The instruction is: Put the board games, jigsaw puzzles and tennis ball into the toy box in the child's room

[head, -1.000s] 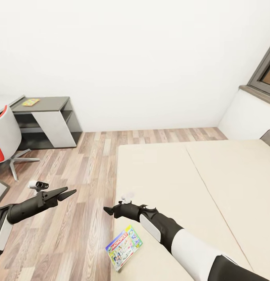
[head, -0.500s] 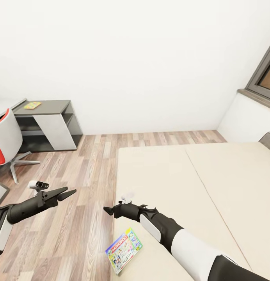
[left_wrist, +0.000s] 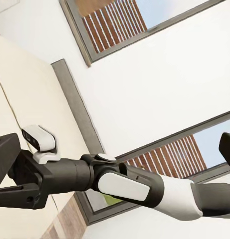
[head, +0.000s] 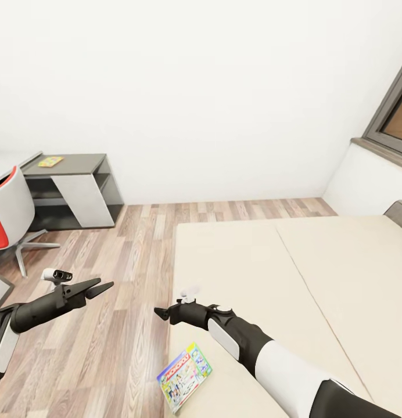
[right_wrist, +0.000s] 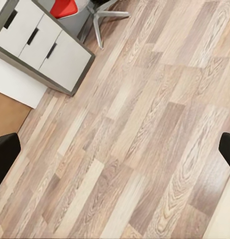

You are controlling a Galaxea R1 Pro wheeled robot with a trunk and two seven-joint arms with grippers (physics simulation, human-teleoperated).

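Board game [head: 184, 377], colourful box, lies flat on the near corner of the bed [head: 317, 273], just below your right gripper [head: 161, 314] in the head view and not touching it. Right gripper hangs over the bed's edge with nothing in it; head view is too small to read the jaws, but your right wrist view has a dark fingertip at each side edge, so they stand wide. That wrist view looks down on wood floor [right_wrist: 144, 129], plus a grey-and-white drawer unit [right_wrist: 42, 50] and the red chair's base [right_wrist: 97, 12]. Left gripper [head: 99, 287] is out over the floor, well apart from the bed, fingers spread in a V, holding nothing. Your left wrist view looks across at the right arm [left_wrist: 115, 181] with windows [left_wrist: 124, 22] behind. Head view alone gives you the grey desk [head: 73, 188] by the far wall with a small yellow-green flat item [head: 50, 161] on top, too small to identify, and the red-and-white chair [head: 9, 212] beside it.
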